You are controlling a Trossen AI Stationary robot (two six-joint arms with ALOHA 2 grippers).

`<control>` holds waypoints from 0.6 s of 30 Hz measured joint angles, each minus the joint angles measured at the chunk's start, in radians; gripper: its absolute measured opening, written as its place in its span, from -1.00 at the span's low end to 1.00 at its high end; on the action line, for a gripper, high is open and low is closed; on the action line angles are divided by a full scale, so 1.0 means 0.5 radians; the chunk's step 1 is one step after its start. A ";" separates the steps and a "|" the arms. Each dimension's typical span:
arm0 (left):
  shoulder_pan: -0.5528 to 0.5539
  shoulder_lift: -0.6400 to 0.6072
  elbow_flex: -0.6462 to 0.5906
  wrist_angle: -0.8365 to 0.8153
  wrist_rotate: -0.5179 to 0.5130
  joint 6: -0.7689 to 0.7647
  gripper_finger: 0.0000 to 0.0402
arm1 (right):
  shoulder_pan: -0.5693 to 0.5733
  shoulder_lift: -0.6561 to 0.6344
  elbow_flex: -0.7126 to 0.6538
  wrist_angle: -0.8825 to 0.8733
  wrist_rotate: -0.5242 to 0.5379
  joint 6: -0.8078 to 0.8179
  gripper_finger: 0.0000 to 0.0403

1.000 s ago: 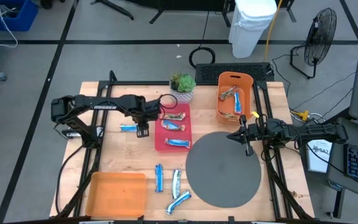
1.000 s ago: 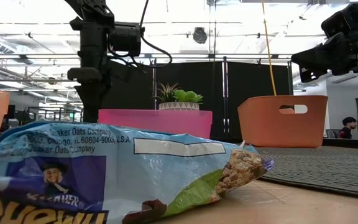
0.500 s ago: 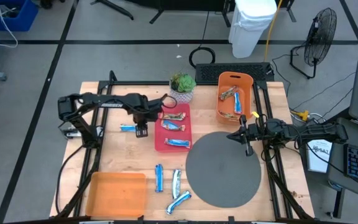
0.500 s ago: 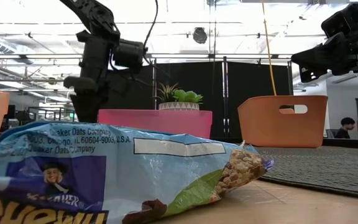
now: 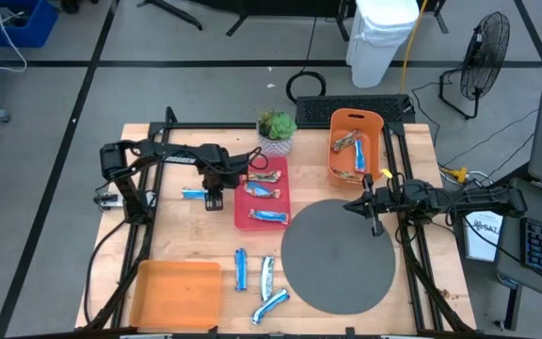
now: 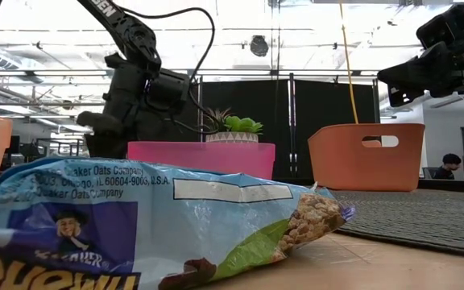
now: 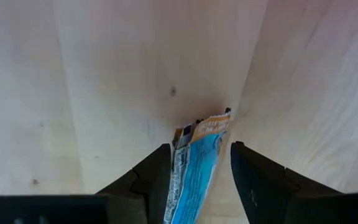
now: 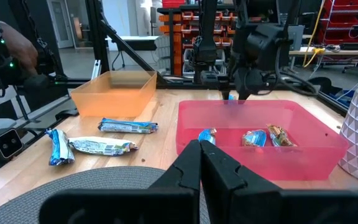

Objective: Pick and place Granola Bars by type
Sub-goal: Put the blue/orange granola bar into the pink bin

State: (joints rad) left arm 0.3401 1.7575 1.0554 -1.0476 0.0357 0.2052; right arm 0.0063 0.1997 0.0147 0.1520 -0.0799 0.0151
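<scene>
Granola Bars [image 5: 265, 215] lay scattered over the pale wooden desk [image 5: 182, 235] in the high view, three of them inside the pink tray [image 5: 262, 209] at the desk's middle. Two more sat in the orange basket [image 5: 354, 124] beyond the round grey mat [image 5: 339, 254], and three lay on the bare wood between that mat and the flat orange tray [image 5: 175, 292]. A small potted plant [image 5: 276, 126] stood just behind the pink tray. One blue bar [image 5: 194, 194] lay alone beside the pink tray, on the side away from the mat, with the left gripper [image 5: 214, 199] right at it. The right gripper [image 5: 373, 220] hung over the mat's edge near the basket. A fan [image 5: 483, 56] and a white bin [image 5: 382, 38] stood on the floor behind the desk.

At desk height, a blue wrapper [image 6: 151, 234] filled the foreground, with the pink tray [image 6: 200, 158] and the orange basket [image 6: 366, 155] behind it, and a person [image 6: 449, 166] far back in the room.

From the left wrist, the blue bar [image 7: 194, 168] lay on the wood between the two dark fingers [image 7: 148, 180], which stood parted on either side of it, seemingly not yet pressing it.

From the right wrist, that arm's fingers [image 8: 188, 168] were clenched together on nothing, above the mat and facing the pink tray [image 8: 260, 134].
</scene>
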 joint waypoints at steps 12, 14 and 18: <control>0.000 0.047 0.000 0.025 0.018 0.004 -0.14 | -0.001 -0.001 0.000 0.000 0.000 -0.001 -1.00; 0.000 0.047 0.000 0.025 0.018 -0.021 -0.14 | 0.000 0.000 0.000 0.000 0.000 0.000 -1.00; 0.000 0.047 0.000 0.025 0.018 -0.038 -0.14 | 0.000 -0.001 0.000 0.000 0.000 -0.001 -1.00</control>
State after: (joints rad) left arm 0.3401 1.7809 1.0554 -1.0351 0.0448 0.1860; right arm 0.0063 0.1993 0.0147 0.1520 -0.0799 0.0147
